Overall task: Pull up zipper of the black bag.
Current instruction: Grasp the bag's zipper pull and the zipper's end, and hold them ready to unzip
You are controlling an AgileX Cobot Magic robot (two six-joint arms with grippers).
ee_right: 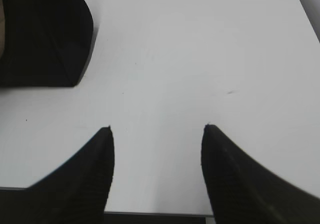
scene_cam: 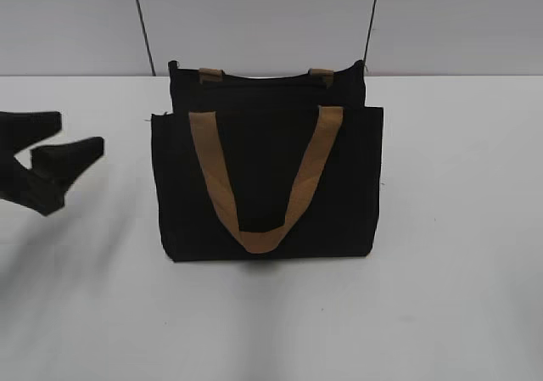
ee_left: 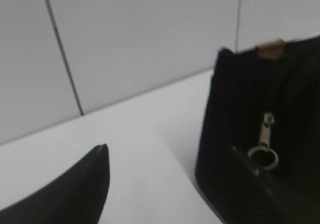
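Note:
The black bag (scene_cam: 267,186) stands upright in the middle of the white table, its tan strap handle (scene_cam: 263,228) hanging down its front. In the left wrist view the bag (ee_left: 245,99) is at the right, with the zipper's silver pull tab and ring (ee_left: 267,134) hanging on its near end. My left gripper (scene_cam: 81,135) is open and empty to the left of the bag; in its own view (ee_left: 167,149) one finger overlaps the bag's end just below the pull tab. My right gripper (ee_right: 157,129) is open and empty over bare table, with the bag's corner (ee_right: 45,34) at top left.
A grey panelled wall (scene_cam: 271,16) rises behind the table. The white table (scene_cam: 458,271) stretches round the bag, and its front edge (ee_right: 155,214) shows in the right wrist view. The right gripper is outside the exterior view.

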